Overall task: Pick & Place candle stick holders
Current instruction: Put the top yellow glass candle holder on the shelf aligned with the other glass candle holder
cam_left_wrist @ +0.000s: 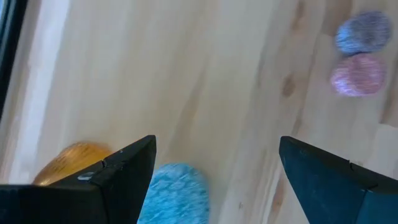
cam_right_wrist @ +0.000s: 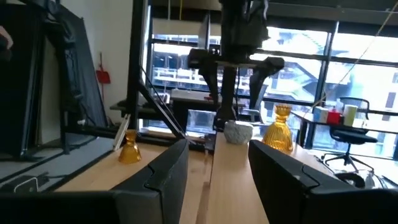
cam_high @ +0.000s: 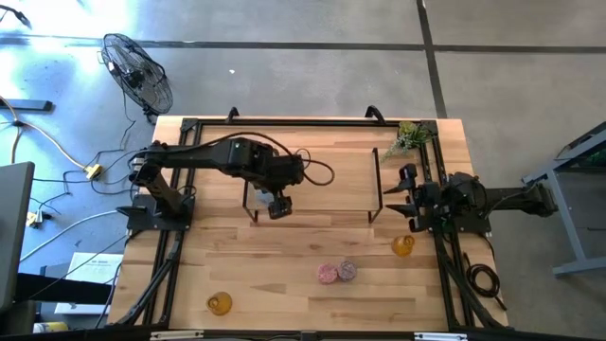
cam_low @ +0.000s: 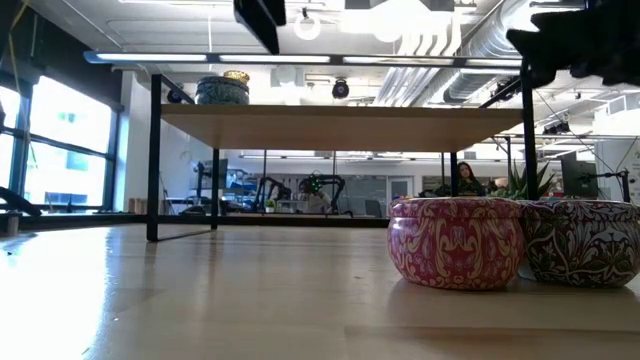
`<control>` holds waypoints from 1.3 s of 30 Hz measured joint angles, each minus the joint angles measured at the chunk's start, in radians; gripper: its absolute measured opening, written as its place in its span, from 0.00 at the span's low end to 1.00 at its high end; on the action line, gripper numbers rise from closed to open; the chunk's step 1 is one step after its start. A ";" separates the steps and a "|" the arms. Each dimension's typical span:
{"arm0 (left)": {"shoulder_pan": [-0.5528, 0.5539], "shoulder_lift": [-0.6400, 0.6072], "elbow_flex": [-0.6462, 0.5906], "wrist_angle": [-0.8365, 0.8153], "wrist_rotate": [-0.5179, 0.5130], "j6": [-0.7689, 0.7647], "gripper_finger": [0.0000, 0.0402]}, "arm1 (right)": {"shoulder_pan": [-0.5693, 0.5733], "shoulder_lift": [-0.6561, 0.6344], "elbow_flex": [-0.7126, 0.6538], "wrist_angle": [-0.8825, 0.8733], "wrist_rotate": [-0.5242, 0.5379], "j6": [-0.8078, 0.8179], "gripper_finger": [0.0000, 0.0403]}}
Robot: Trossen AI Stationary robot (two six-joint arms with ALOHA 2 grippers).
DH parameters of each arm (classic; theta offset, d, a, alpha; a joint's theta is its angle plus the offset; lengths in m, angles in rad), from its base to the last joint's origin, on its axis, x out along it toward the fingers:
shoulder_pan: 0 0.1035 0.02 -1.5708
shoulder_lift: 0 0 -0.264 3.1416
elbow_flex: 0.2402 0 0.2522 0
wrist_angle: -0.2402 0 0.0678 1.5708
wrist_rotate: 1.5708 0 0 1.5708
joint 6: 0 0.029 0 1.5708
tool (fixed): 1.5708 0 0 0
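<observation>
Left gripper [cam_high: 278,207] hangs over the shelf's [cam_high: 312,220] front edge, fingers [cam_left_wrist: 118,174] spread wide, nothing between them. Directly under it on the shelf: the blue holder [cam_left_wrist: 175,193], with an amber holder [cam_left_wrist: 73,159] touching or just beside it, next to one finger. Farther out in front of this gripper, on the table [cam_high: 284,275], the pink holder [cam_high: 328,274] and purple holder [cam_high: 347,271] sit side by side, touching or nearly so. A second amber holder [cam_high: 220,303] stands near the table's front edge, well apart from both grippers. Right gripper [cam_high: 409,201] is moving at the table's right side, fingers [cam_right_wrist: 163,171] partly apart and empty; a third amber holder [cam_high: 402,246] stands near it on the table.
</observation>
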 joint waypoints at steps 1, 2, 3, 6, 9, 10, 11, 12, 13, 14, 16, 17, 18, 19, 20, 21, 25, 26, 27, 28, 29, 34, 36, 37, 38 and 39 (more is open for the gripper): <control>-0.011 0.000 0.000 0.007 0.001 0.003 0.83 | 0.004 0.000 0.017 -0.018 -0.005 -0.003 0.41; -0.025 0.000 0.000 0.020 0.001 0.007 0.83 | 0.013 0.000 0.037 -0.040 -0.008 -0.004 0.41; -0.040 0.000 0.000 0.033 -0.001 0.011 0.83 | 0.023 0.000 0.061 -0.067 -0.010 -0.005 0.41; -0.084 0.000 0.000 0.056 -0.006 0.024 0.83 | 0.067 0.002 0.145 -0.167 0.012 -0.013 0.41; -0.122 0.000 0.000 0.081 -0.007 0.026 0.83 | 0.125 0.018 0.217 -0.215 0.061 0.005 0.39; -0.134 0.000 0.000 0.092 -0.009 0.026 0.83 | 0.143 0.026 0.239 -0.215 0.060 0.021 0.38; -0.145 0.000 0.000 0.111 -0.014 0.024 0.83 | 0.164 0.037 0.262 -0.212 0.052 0.027 0.37; -0.155 0.000 0.000 0.132 -0.028 0.013 0.83 | 0.185 0.049 0.286 -0.207 0.044 0.028 0.35; -0.165 0.000 0.000 0.151 -0.040 0.001 0.83 | 0.206 0.062 0.311 -0.207 0.042 0.029 0.34; -0.176 0.000 -0.001 0.169 -0.051 -0.005 0.83 | 0.227 0.078 0.334 -0.209 0.042 0.029 0.33; -0.199 0.000 -0.001 0.199 -0.055 -0.008 0.83 | 0.270 0.117 0.387 -0.220 0.042 0.022 0.30; -0.212 0.000 -0.001 0.208 -0.056 -0.008 0.83 | 0.292 0.139 0.414 -0.225 0.042 0.010 0.30; -0.225 0.000 -0.001 0.216 -0.058 -0.008 0.83 | 0.313 0.162 0.444 -0.234 0.043 -0.003 0.29; -0.240 0.000 -0.001 0.222 -0.067 -0.009 0.83 | 0.335 0.185 0.473 -0.248 0.050 -0.008 0.28; -0.256 0.000 -0.001 0.223 -0.083 -0.015 0.83 | 0.355 0.212 0.506 -0.265 0.059 -0.012 0.27; -0.270 0.000 -0.005 0.224 -0.105 -0.024 0.83 | 0.375 0.241 0.538 -0.281 0.069 -0.022 0.27; -0.327 0.000 -0.041 0.221 -0.194 -0.063 0.83 | 0.452 0.365 0.669 -0.352 0.136 -0.057 0.26; -0.341 0.000 -0.050 0.221 -0.216 -0.075 0.83 | 0.470 0.398 0.710 -0.382 0.159 -0.074 0.26; -0.354 0.000 -0.060 0.222 -0.238 -0.084 0.83 | 0.487 0.429 0.748 -0.418 0.187 -0.084 0.26; -0.367 0.000 -0.071 0.222 -0.257 -0.096 0.83 | 0.504 0.462 0.789 -0.461 0.218 -0.093 0.26; -0.378 0.000 -0.082 0.221 -0.275 -0.105 0.83 | 0.520 0.496 0.833 -0.509 0.255 -0.099 0.26; -0.425 0.000 -0.145 0.246 -0.375 -0.142 0.83 | 0.592 0.646 1.054 -0.831 0.549 -0.053 0.26; -0.441 0.000 -0.177 0.262 -0.420 -0.159 0.83 | 0.617 0.700 1.138 -0.992 0.697 0.005 0.26; -0.448 0.000 -0.192 0.271 -0.438 -0.167 0.83 | 0.627 0.725 1.177 -1.074 0.761 0.050 0.26; -0.455 0.000 -0.206 0.284 -0.452 -0.177 0.83 | 0.634 0.750 1.215 -1.158 0.818 0.110 0.26; -0.459 -0.001 -0.224 0.296 -0.465 -0.189 0.83 | 0.640 0.775 1.255 -1.247 0.863 0.187 0.26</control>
